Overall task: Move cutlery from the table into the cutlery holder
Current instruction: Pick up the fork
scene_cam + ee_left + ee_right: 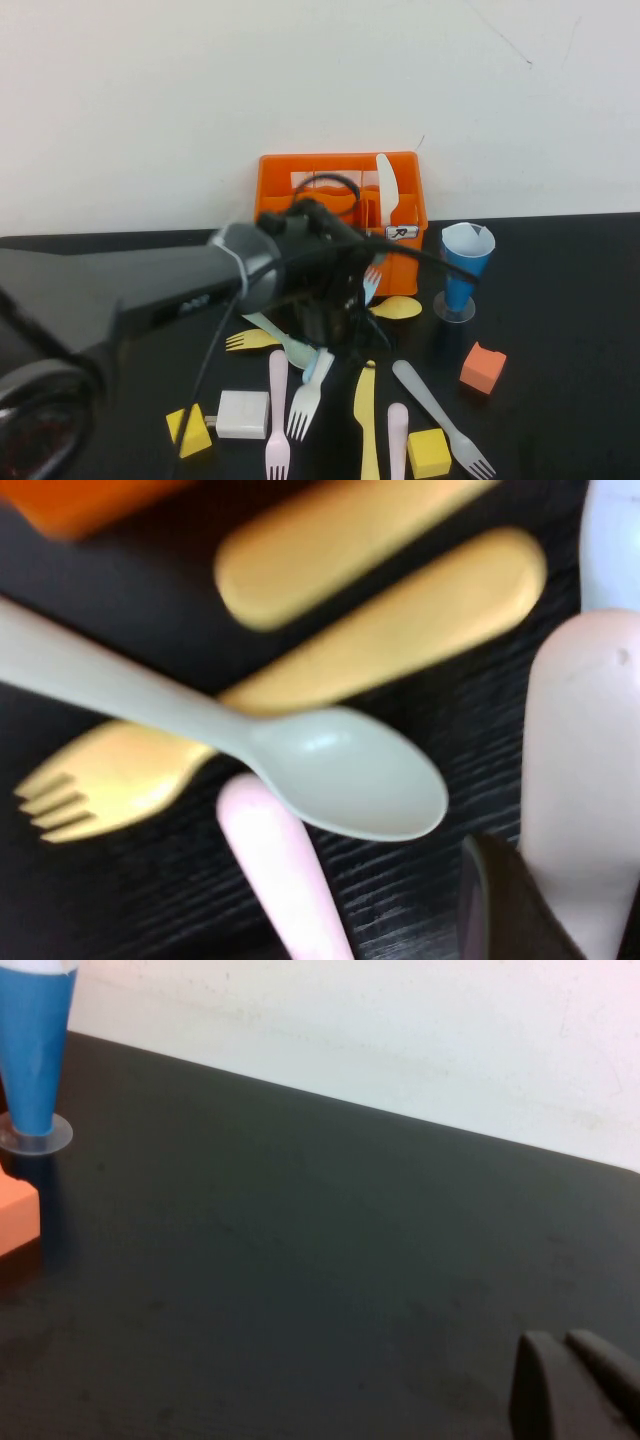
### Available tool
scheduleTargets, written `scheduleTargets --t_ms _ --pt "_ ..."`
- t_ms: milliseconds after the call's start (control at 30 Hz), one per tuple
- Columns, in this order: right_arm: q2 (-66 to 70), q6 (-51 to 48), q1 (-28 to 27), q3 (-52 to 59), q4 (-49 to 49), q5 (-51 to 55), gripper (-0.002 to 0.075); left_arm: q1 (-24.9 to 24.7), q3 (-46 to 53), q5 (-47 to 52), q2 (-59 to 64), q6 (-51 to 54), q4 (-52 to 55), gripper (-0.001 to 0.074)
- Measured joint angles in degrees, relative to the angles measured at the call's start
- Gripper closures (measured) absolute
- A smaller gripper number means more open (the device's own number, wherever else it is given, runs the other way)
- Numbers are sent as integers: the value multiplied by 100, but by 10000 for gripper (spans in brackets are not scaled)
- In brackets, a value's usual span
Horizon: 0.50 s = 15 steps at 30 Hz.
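Observation:
The orange cutlery holder (340, 195) stands at the back of the black table (560, 300) with a white knife (386, 182) upright in it. Several pastel pieces lie in front: yellow fork (248, 340), mint spoon (278, 338), pink fork (277, 410), light blue fork (306, 395), yellow knife (367, 420), pink spoon (397, 435), grey fork (440, 405), yellow spoon (398, 308). My left gripper (330, 335) is low over this pile. In the left wrist view it (565, 880) is closed around the light blue fork (585, 760), beside the spoon (345, 770). My right gripper (565, 1340) is shut and empty above bare table.
A blue cone cup (467, 262) stands right of the holder, with an orange cube (483, 367) in front of it. Yellow cubes (430, 452) (188, 430) and a white block (243, 413) sit among the cutlery. The cup (35, 1050) also shows in the right wrist view.

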Motion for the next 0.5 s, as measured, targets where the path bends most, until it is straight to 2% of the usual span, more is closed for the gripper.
scheduleTargets --t_ms 167,500 --pt "0 0 0 0 0 0 730 0 0 86 -349 66 7 573" --pt "0 0 0 0 0 0 730 0 327 -30 10 474 -824 573"
